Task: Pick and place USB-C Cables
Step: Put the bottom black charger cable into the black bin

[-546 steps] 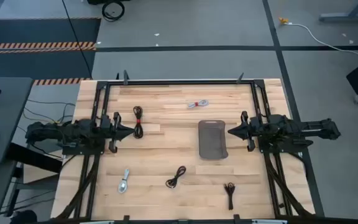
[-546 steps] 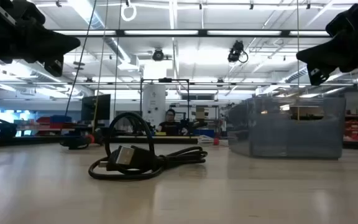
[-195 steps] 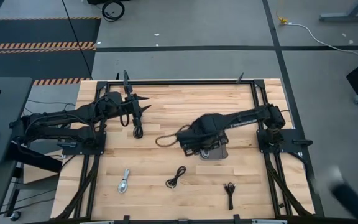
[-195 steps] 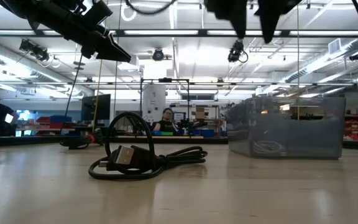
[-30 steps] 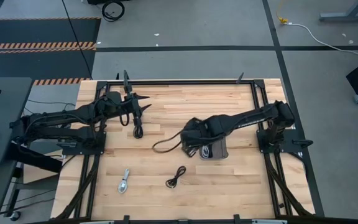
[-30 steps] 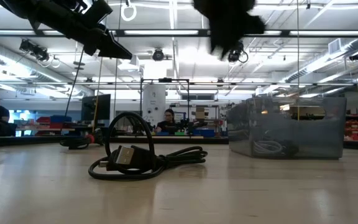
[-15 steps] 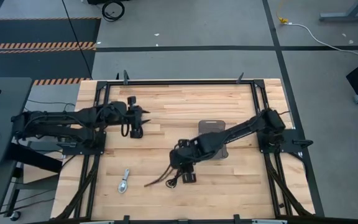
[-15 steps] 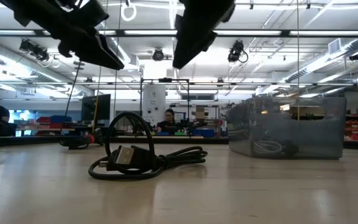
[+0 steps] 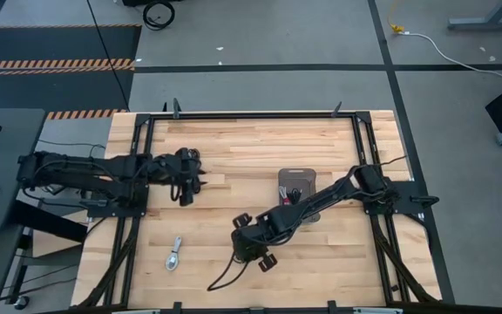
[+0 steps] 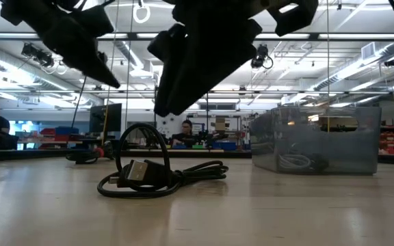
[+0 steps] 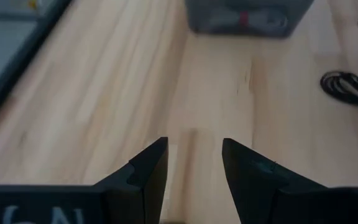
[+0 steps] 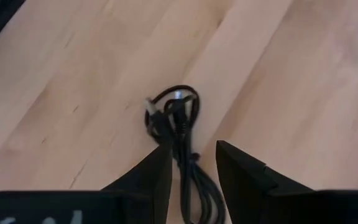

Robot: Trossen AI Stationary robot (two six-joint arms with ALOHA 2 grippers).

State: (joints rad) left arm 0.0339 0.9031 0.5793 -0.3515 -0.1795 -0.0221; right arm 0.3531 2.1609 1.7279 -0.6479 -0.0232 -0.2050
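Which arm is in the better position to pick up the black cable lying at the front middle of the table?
The right arm, probably. Its end effector is open directly over the black cable, which runs between its fingers. The left end effector is far off at the table's left side, open over bare wood.

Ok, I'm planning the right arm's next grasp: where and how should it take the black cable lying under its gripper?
Probably from straight above, across the bundled strands just behind the loop of the black cable. There the strands run together, narrow enough to fit between the open fingers of the right gripper, which already straddle them.
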